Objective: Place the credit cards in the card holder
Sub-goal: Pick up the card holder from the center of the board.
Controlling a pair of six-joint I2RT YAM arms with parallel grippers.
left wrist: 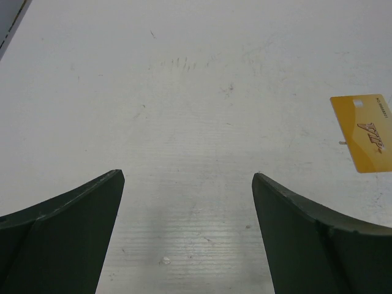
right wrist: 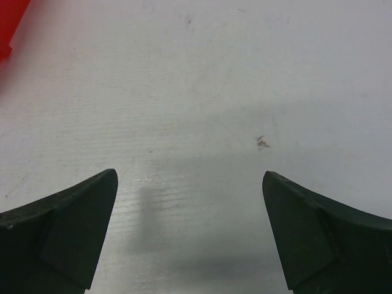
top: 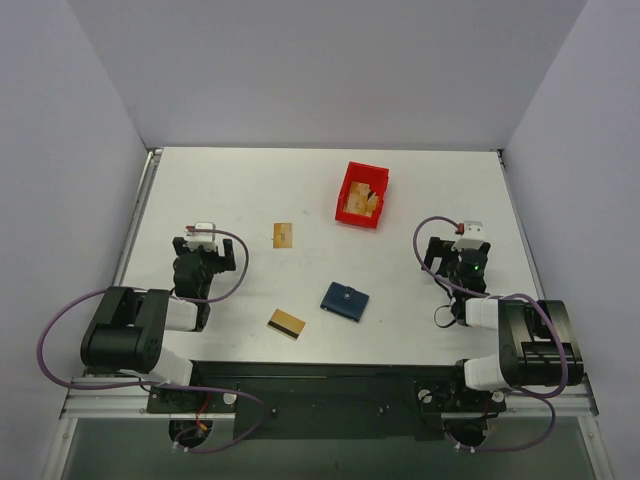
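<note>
1. Both pincers are wide open and hold nothing. The left pincer (left wrist: 187, 177) hangs over bare worktop (top: 250, 190) on the left, and the right pincer (right wrist: 190, 174) does the same on the right.
2. The card holder (top: 345, 300) lies shut near the middle. The striped card (top: 287, 323) is just to its left. The plain card (top: 284, 234) lies farther off, left of the red bin (top: 362, 194).
3. Likely risk: both cards lie flat on the worktop, so the fingertips may skid and push a card instead of lifting it.
4. Likely risk: the shut holder looks light. It may slide or fall closed unless one pincer pins it.
5. On the plain card (left wrist: 364, 131) there is a slanted dark logo and tiny characters along one edge, none of them legible.
</note>
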